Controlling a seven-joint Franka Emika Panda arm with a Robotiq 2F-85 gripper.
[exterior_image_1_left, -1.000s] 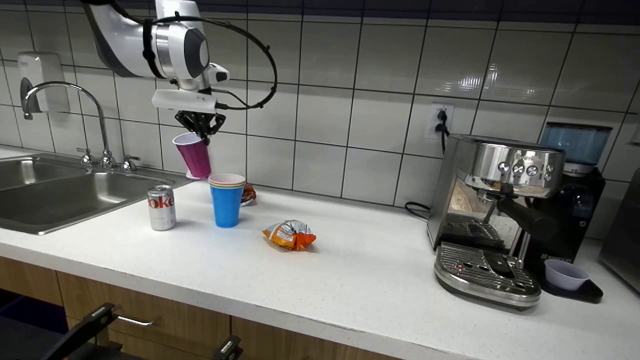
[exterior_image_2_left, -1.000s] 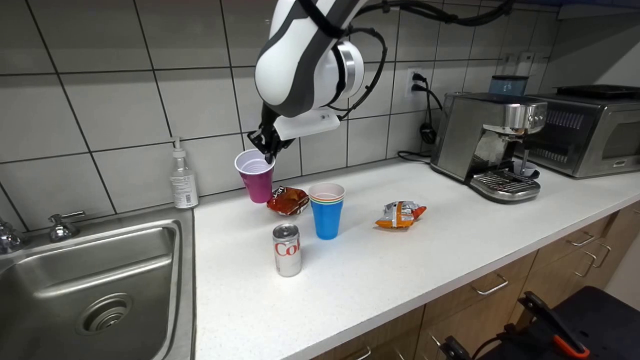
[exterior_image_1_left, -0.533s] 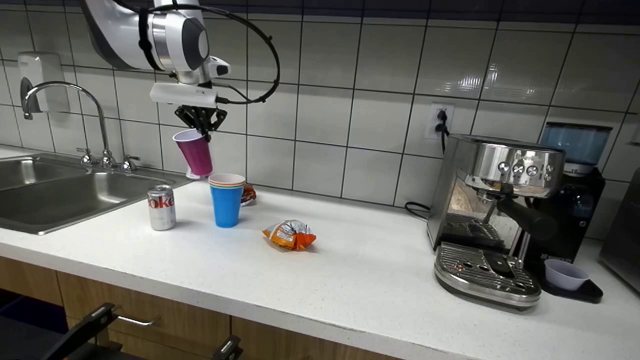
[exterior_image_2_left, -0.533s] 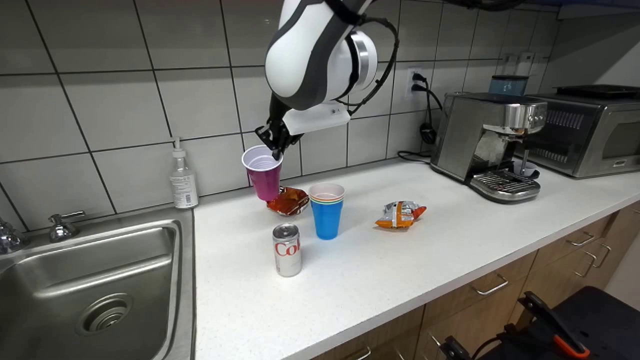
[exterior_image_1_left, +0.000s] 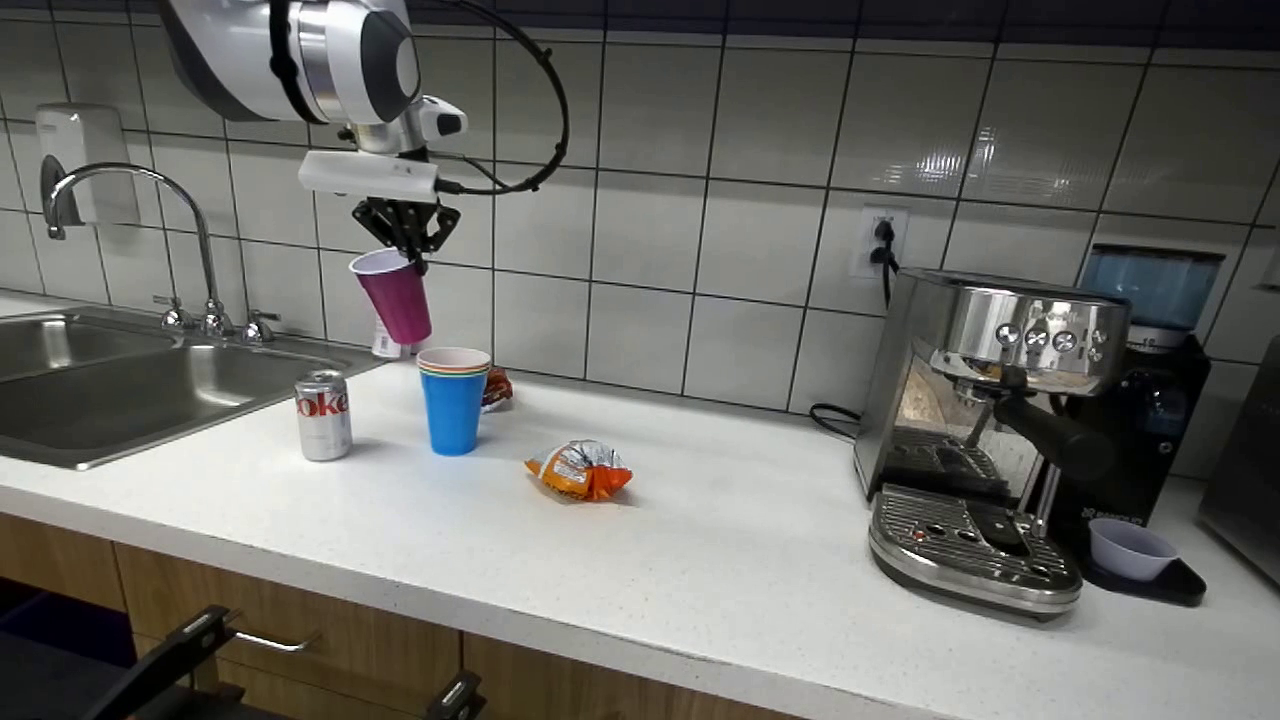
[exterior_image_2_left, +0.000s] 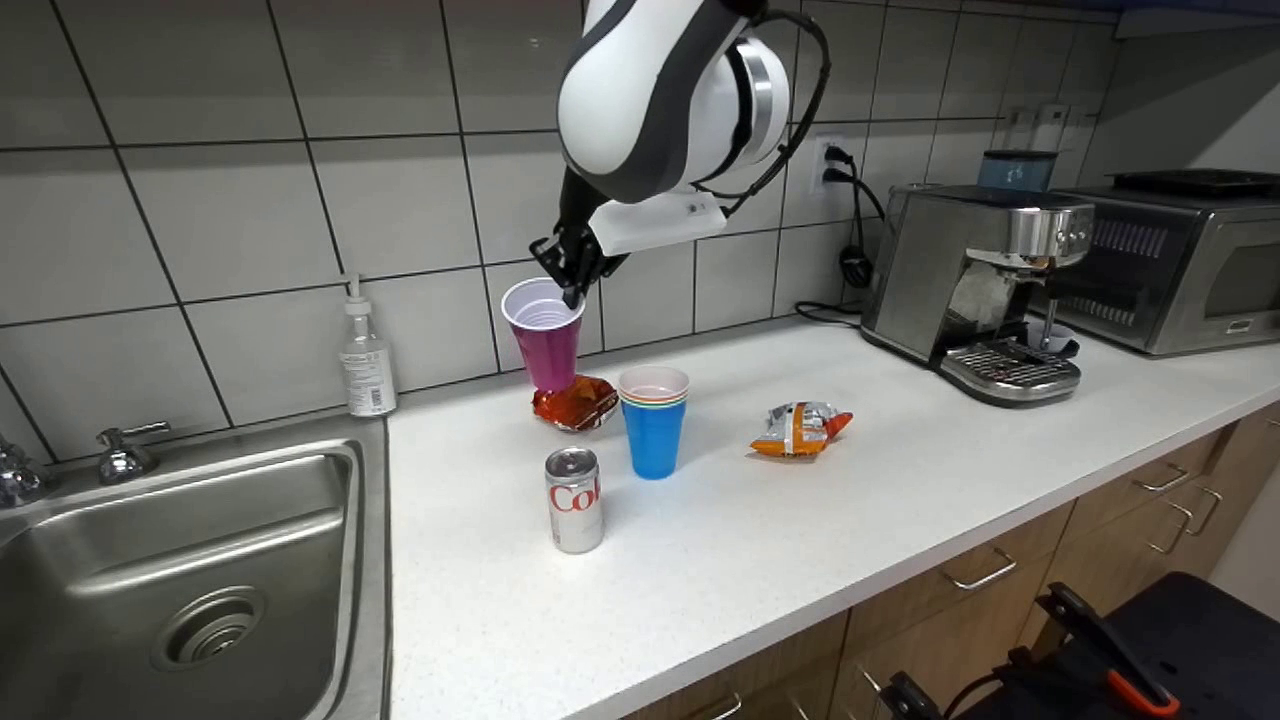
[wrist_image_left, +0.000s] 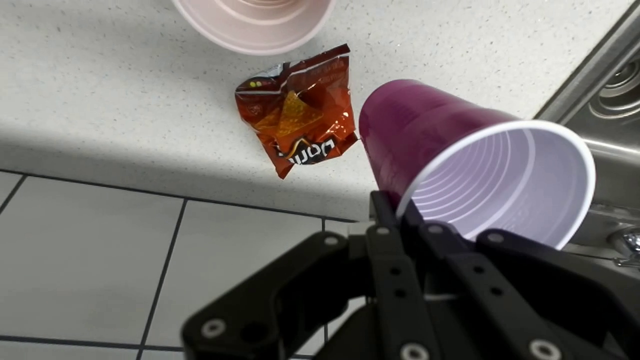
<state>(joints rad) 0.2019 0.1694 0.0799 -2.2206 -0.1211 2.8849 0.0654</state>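
Your claw (wrist_image_left: 398, 212) clamped narrow on rim of purple cup (wrist_image_left: 425, 125), tilted, right of centre in wrist view. Red snack bag (wrist_image_left: 306, 111) lies left of cup. In exterior view, blue cup stack (exterior_image_2_left: 655, 440) near frame centre, soda can (exterior_image_2_left: 575, 508) to its lower left.

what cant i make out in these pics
Pump bottle: mostly hidden behind the purple cup in an exterior view.
Red chip bag: partly behind the blue cup stack in an exterior view.
The blue cup stack: cut off by the wrist view's top edge.
The purple cup's rim: partly covered by the gripper, wrist view.
Robot arm: cut off by the top edge, both exterior views.
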